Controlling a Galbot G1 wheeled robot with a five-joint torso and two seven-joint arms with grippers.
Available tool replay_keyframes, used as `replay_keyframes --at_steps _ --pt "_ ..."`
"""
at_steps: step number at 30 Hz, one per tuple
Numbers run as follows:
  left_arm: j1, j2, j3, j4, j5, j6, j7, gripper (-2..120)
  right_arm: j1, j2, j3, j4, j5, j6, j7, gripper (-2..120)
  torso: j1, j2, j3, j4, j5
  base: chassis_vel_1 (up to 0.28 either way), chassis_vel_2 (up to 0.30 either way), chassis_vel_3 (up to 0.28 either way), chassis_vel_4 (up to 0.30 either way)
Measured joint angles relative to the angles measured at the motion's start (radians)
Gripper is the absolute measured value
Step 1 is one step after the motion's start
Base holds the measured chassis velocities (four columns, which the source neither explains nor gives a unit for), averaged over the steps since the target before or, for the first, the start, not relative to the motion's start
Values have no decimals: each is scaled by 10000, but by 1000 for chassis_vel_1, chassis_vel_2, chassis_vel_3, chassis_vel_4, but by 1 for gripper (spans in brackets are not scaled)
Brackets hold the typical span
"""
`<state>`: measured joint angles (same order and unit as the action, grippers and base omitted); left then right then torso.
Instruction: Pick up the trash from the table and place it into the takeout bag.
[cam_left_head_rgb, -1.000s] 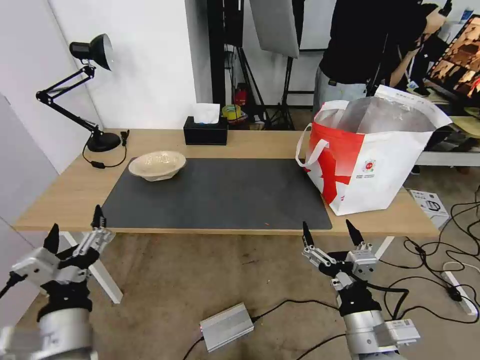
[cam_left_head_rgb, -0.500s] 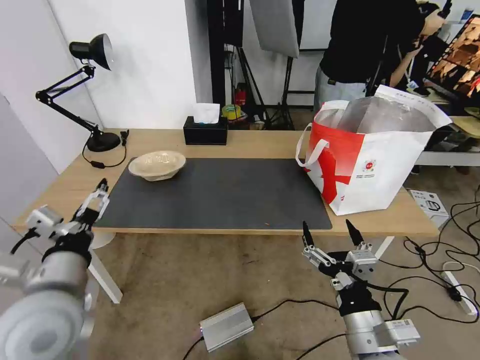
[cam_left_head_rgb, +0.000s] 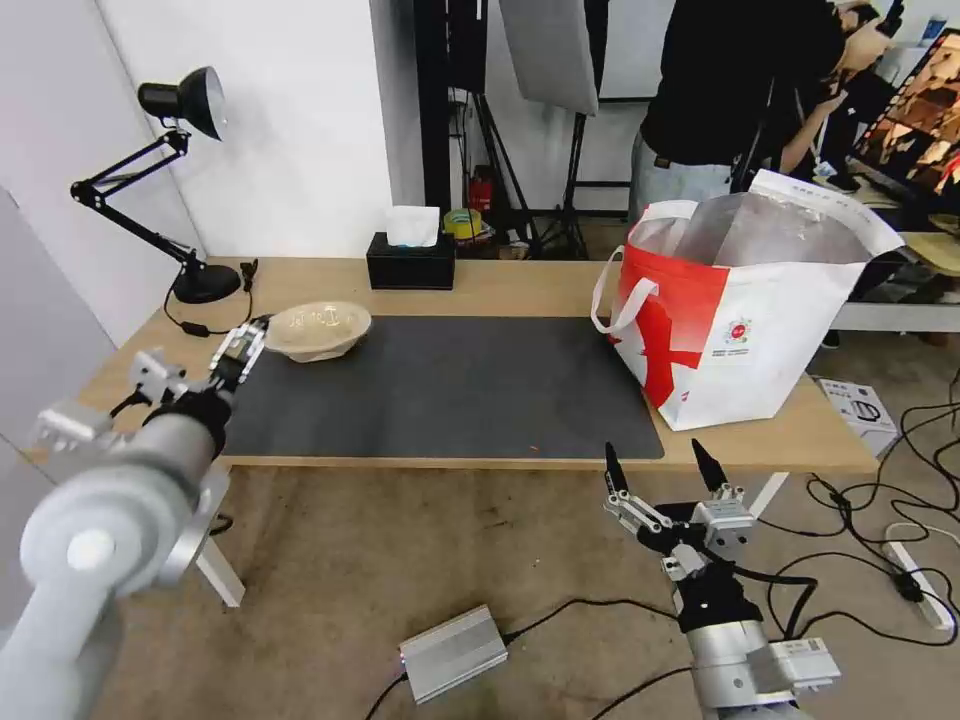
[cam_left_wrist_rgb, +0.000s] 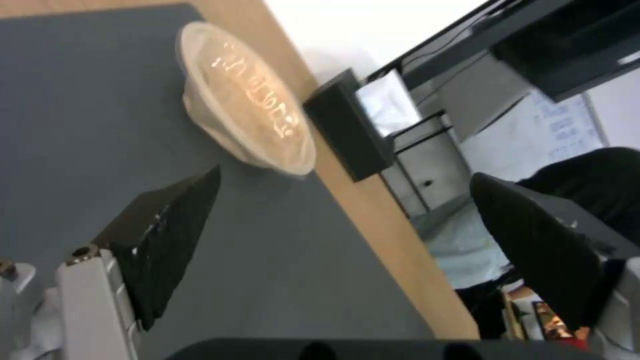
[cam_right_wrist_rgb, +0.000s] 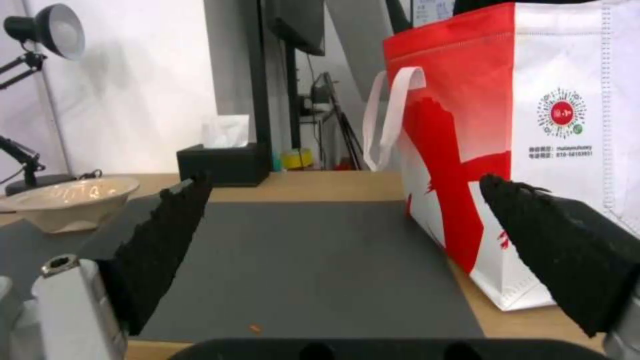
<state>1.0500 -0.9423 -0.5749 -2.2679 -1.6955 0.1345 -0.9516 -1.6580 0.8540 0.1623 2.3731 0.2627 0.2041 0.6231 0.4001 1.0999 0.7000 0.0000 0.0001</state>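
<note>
A shallow beige pulp bowl (cam_left_head_rgb: 315, 328) (cam_left_wrist_rgb: 247, 100) (cam_right_wrist_rgb: 70, 197), the trash in view, sits at the far left corner of the dark grey mat (cam_left_head_rgb: 440, 390) on the light-wood table (cam_left_head_rgb: 520, 285). My left gripper (cam_left_head_rgb: 195, 358) (cam_left_wrist_rgb: 347, 176) hovers open over the mat's left edge, just short of the bowl and holding nothing. The white-and-red takeout bag (cam_left_head_rgb: 740, 330) (cam_right_wrist_rgb: 520, 125) stands open on the table's right end. In front of the front edge, near the bag, my right gripper (cam_left_head_rgb: 655, 455) (cam_right_wrist_rgb: 345, 181) waits open and holds nothing.
A black tissue box (cam_left_head_rgb: 410, 262) stands at the back edge and a black desk lamp (cam_left_head_rgb: 190, 200) at the far left corner. A person stands behind the bag. On the floor lie a silver box (cam_left_head_rgb: 452, 652), cables and a white carton (cam_left_head_rgb: 855, 405).
My left arm has reached forward from the table's front left corner over the mat's edge toward the bowl. The right arm has not moved.
</note>
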Motion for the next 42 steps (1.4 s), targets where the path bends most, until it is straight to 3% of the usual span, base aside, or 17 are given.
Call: replay_keyframes --at_steps 2,4,7,21,42 --pt "-785 16 480 614 -172 38 -573 100 0 0 0 0 -1 0 0 100 0 0 0 -1 -2 0 0 0 0" --pt "-1008 11 621 808 -232 39 -675 100 0 0 0 0 0 0 0 100 0 0 0 0 -1 0 0 0 0" --pt "-1878 -77 1213 1656 -328 39 -1297 100 1 0 0 0 0 0 0 100 0 -1 0 0 -2 0 0 0 0" --pt "-3964 -457 2741 3541 -524 1 -2387 100 0 0 0 0 0 0 0 100 0 0 0 -1 0 0 0 0 0" --pt "-5666 -1358 3825 5721 13 -142 -2626 100 0 0 0 0 0 0 0 100 -1 0 0 0 -1 0 0 0 0"
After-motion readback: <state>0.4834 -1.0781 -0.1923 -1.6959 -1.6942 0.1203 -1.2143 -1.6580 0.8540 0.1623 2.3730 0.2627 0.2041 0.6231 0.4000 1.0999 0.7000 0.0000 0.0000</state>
